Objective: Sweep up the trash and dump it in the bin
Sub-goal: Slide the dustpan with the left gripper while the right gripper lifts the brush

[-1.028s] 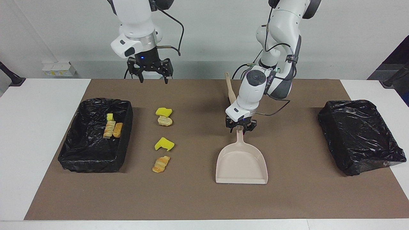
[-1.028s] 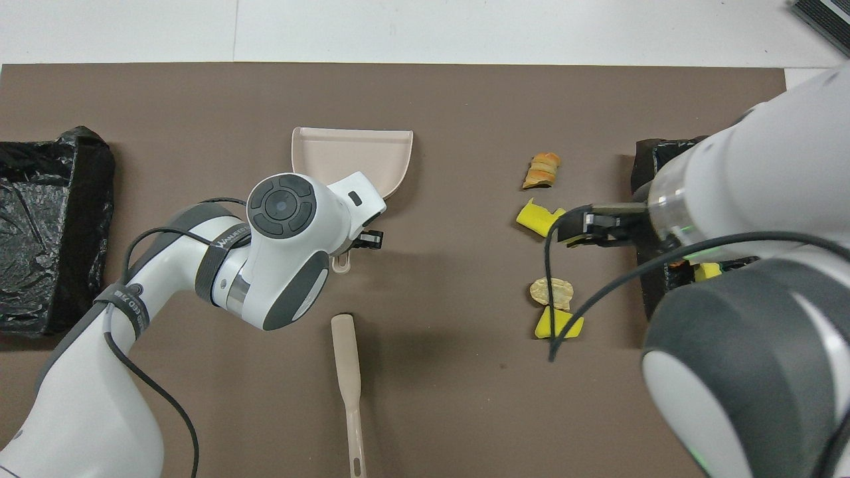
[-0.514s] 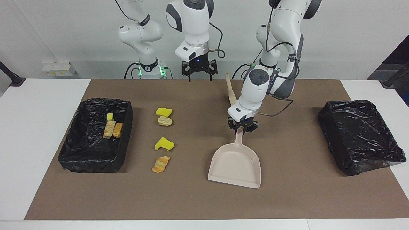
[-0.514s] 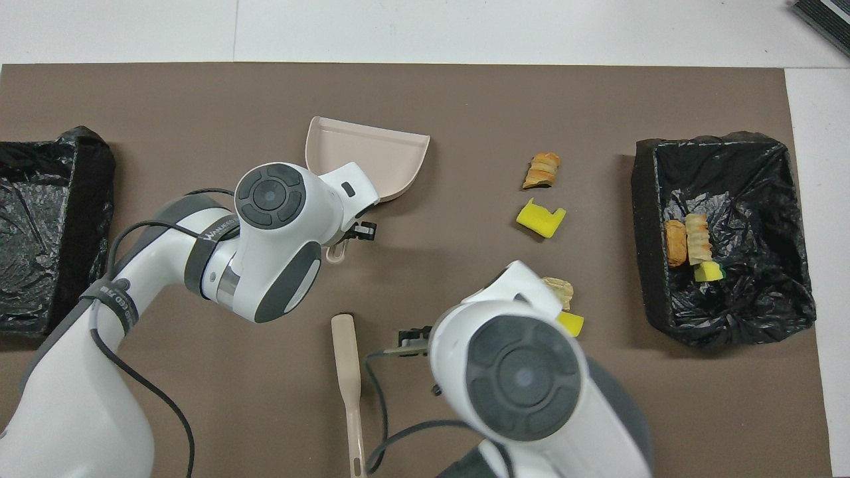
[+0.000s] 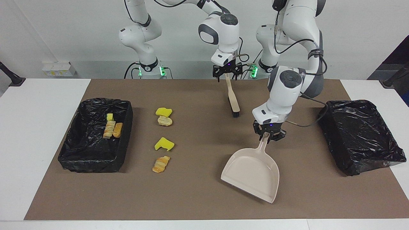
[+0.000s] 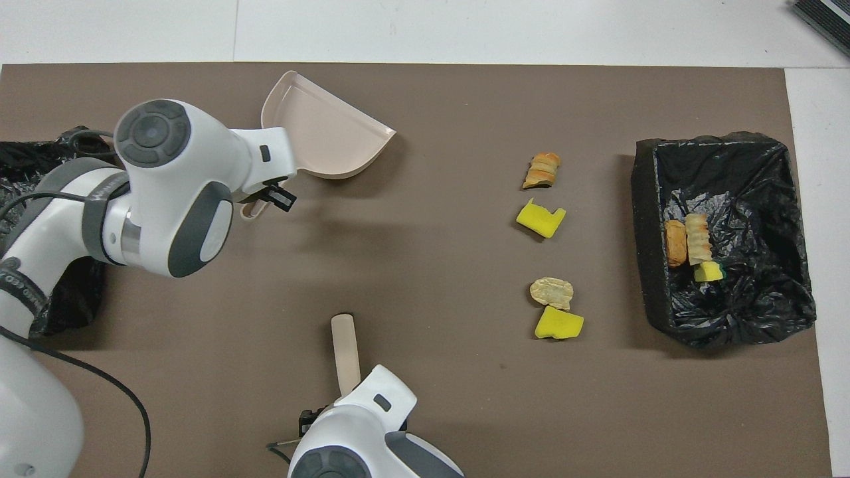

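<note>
Beige dustpan (image 5: 252, 172), its handle clamped in the left tool (image 5: 267, 136), tilts over the brown mat (image 5: 198, 198). Right tool (image 5: 226, 74), fingers apart, hangs over the brush (image 5: 232, 95) handle without gripping it. Three trash scraps (image 5: 112, 127) lie in the black-lined bin (image 5: 76, 159) at the right arm's end; four scraps (image 5: 163, 144) remain on the bench mat, at 3 o'clock of that bin in the facing view, so most sweeping is judged left
</note>
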`<action>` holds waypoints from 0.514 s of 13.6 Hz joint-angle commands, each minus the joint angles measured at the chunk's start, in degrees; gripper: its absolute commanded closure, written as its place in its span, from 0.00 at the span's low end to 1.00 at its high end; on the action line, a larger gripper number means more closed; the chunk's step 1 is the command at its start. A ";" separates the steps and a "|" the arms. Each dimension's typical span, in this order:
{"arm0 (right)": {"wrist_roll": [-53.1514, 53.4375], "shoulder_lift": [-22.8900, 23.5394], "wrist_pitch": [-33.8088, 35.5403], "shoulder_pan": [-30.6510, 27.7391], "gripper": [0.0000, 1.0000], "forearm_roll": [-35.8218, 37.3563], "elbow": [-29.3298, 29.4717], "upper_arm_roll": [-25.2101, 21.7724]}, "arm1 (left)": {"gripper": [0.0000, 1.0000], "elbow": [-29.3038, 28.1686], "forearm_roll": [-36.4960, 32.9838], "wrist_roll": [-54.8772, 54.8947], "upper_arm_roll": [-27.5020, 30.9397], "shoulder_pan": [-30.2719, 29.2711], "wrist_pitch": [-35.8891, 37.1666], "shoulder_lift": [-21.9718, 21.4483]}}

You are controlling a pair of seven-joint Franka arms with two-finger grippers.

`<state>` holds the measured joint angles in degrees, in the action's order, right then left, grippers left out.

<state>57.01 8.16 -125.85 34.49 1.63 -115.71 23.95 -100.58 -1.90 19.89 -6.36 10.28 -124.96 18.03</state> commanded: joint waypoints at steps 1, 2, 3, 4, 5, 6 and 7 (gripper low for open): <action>3.29 2.91 -5.09 1.55 0.06 2.50 -2.05 -0.39 | 1.00 0.39 4.52 13.55 4.06 -1.32 1.82 -0.54; 3.28 2.56 -5.89 1.72 0.06 2.33 -3.54 -0.31 | 1.00 0.13 5.32 16.46 5.73 -1.32 3.04 -0.71; 3.98 3.00 -6.33 2.94 0.07 2.33 -4.17 -0.22 | 1.00 0.12 6.11 21.02 7.31 -1.41 4.01 -0.80; 4.07 3.96 -7.99 4.70 0.09 2.24 -5.13 -0.39 | 1.00 -0.05 8.12 26.98 9.24 -1.41 3.93 -0.80; 4.08 4.05 -8.27 4.71 0.13 2.24 -5.40 -0.39 | 1.00 -0.31 9.62 33.04 11.26 -1.41 3.93 -0.89; 4.16 4.05 -8.01 4.89 0.15 2.24 -5.06 -0.39 | 1.00 -0.92 9.98 37.89 12.85 -1.49 4.20 -0.98; 4.69 4.23 -8.01 4.89 0.17 2.24 -4.70 -0.39 | 1.00 -1.19 10.25 43.68 14.09 -1.84 4.20 -1.06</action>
<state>60.00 12.83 -132.80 39.18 3.33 -120.00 23.91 -100.79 6.63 54.94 5.58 8.47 -121.60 18.04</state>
